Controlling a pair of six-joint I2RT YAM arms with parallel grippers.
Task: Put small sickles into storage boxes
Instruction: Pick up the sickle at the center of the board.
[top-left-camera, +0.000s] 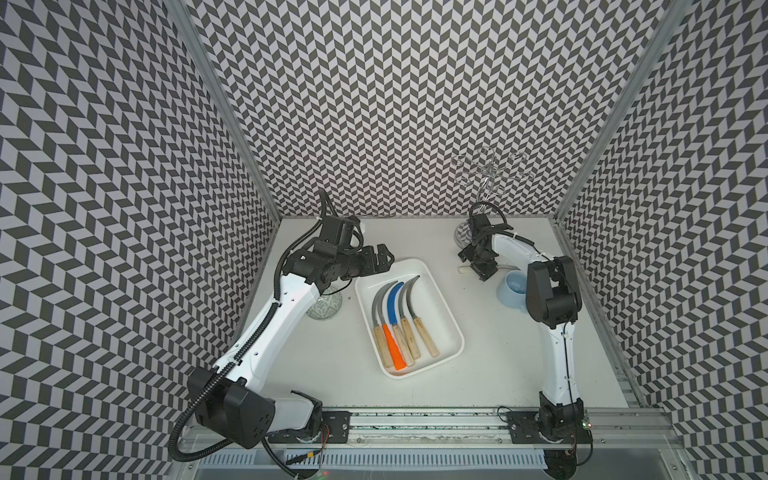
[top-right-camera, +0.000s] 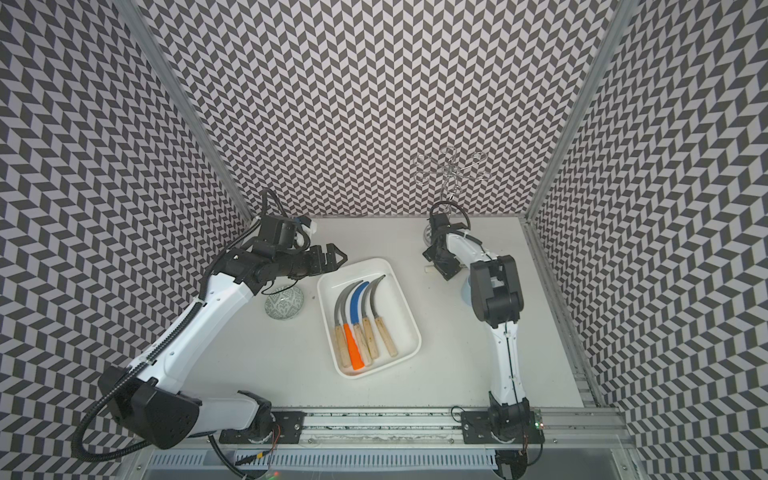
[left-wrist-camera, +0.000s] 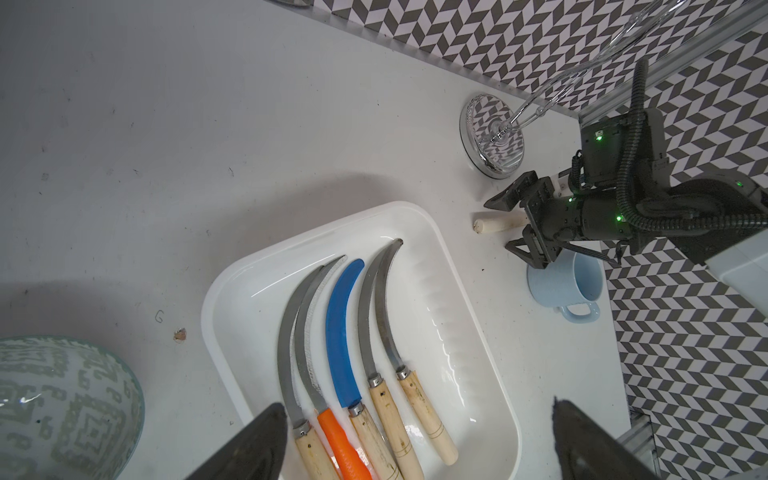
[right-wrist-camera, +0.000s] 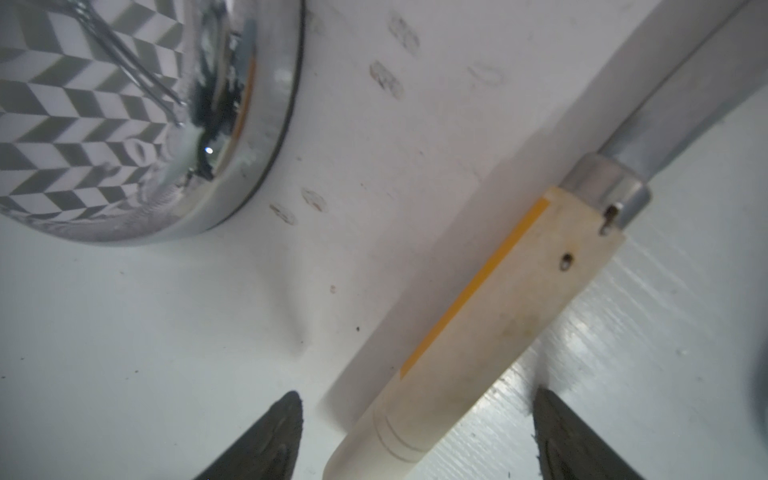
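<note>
1. Five curved sickles (top-left-camera: 424, 337) lie in the glossy white tray (top-left-camera: 436, 299) at frame centre: three grey-bladed and wood-handled, one grey-bladed with an orange handle, plus one blue-bladed sickle (top-left-camera: 392, 305) with a wood handle.
2. Sixth sickle (right-wrist-camera: 498, 299), wood-handled, lies on the table (top-left-camera: 498, 353), upper right of the tray. The right gripper (right-wrist-camera: 417, 397) is open and straddles it.
3. Left gripper (top-left-camera: 390, 259) is open over the tray's upper-left corner.

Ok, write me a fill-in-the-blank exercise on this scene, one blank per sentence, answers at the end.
1. The white tray holds ___ sickles.
2. One handle in it is not pale wood but ___.
3. The right gripper has its jaws open around a sickle lying on the ___.
4. The left gripper, jaws wide, holds ___.
Answers: five; orange; table; nothing.
</note>
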